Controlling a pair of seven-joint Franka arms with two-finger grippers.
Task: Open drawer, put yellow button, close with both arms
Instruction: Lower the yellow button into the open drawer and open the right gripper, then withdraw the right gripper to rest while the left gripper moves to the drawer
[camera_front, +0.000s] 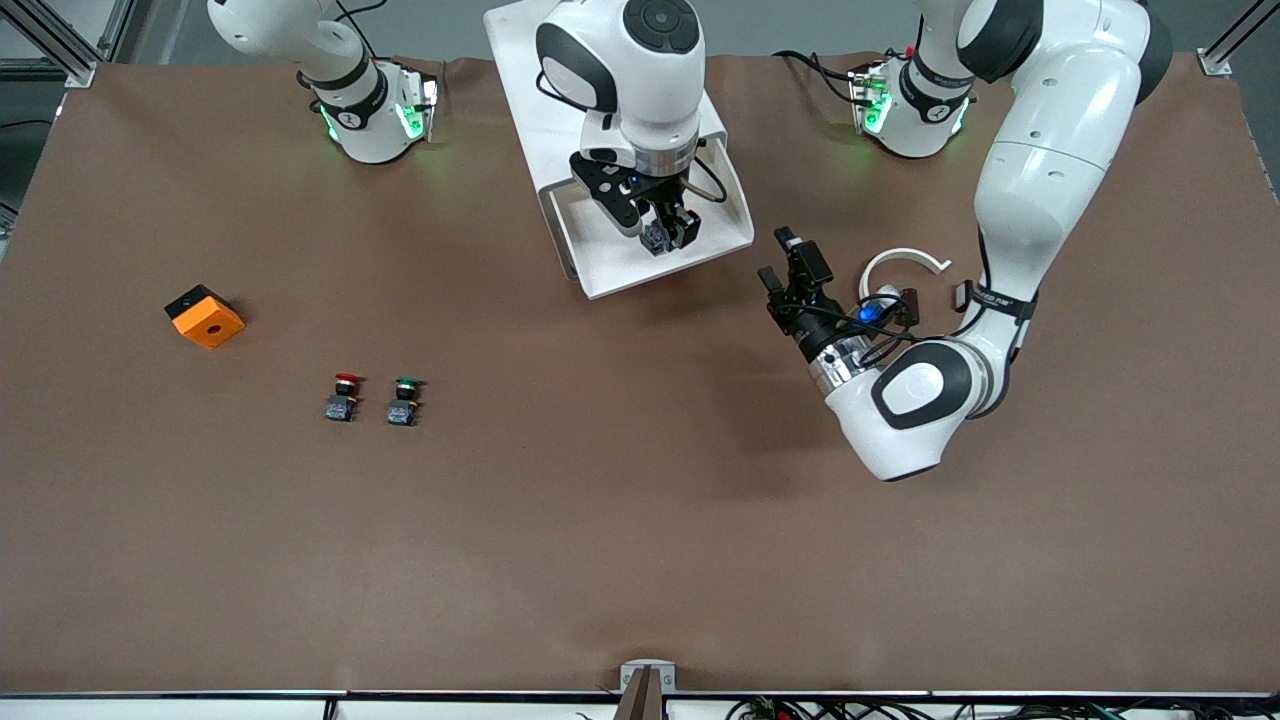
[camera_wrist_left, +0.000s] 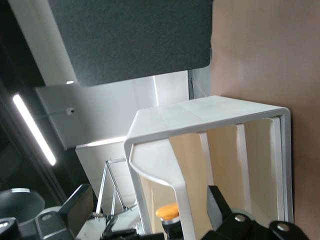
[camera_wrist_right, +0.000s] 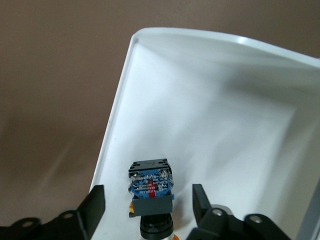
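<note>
The drawer (camera_front: 600, 270) is pulled out of the white cabinet (camera_front: 520, 80), toward the front camera, with its white tray open. The yellow button (camera_front: 655, 238) lies in the tray. In the right wrist view its black-and-blue body (camera_wrist_right: 150, 185) shows on the tray floor (camera_wrist_right: 210, 110). My right gripper (camera_front: 665, 232) is over the tray, open, with a finger on each side of the button and not touching it (camera_wrist_right: 148, 192). My left gripper (camera_front: 775, 257) is open and empty beside the drawer, toward the left arm's end. Its view shows the cabinet (camera_wrist_left: 200, 112) and the button's yellow cap (camera_wrist_left: 167, 211).
A red-capped button (camera_front: 343, 397) and a green-capped button (camera_front: 403, 400) stand side by side toward the right arm's end, nearer the front camera. An orange block (camera_front: 205, 316) lies beyond them toward the table's end. A white curved piece (camera_front: 905, 258) lies by the left arm.
</note>
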